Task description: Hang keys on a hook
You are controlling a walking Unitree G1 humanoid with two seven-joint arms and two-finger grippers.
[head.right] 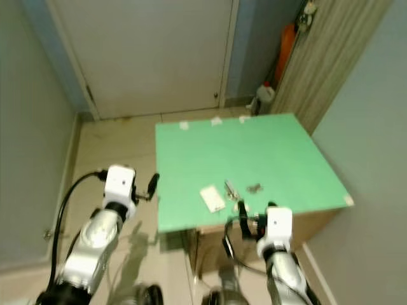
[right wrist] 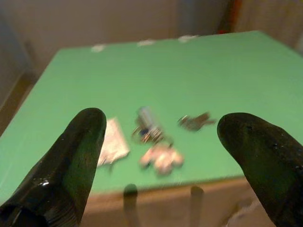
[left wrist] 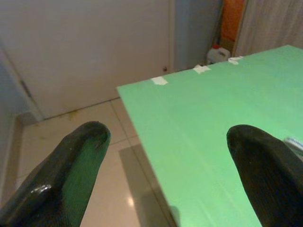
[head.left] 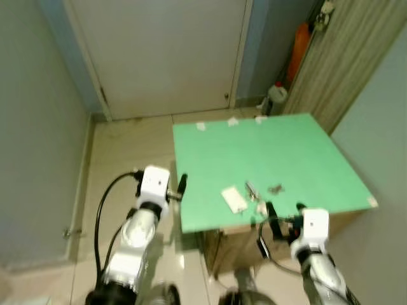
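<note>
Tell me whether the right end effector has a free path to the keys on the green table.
Probably yes. The right end effector hangs open just off the near edge of the green table, pointed at the keys. Only bare tabletop lies between them; the white tag sits off to one side.

A square table with a flat green top (head.left: 280, 152) stands on a pale tiled floor (head.left: 127, 152). A small white card (head.left: 234, 199) lies near the table's near edge. Bits of white tape (head.left: 232, 121) mark its far edge. A closed white door (head.left: 165, 51) fills the far wall. A white plastic jug (head.left: 276, 98) and an orange object (head.left: 299, 51) sit in the far right corner, beside a grey-brown wood-grain panel (head.left: 350, 57).
</note>
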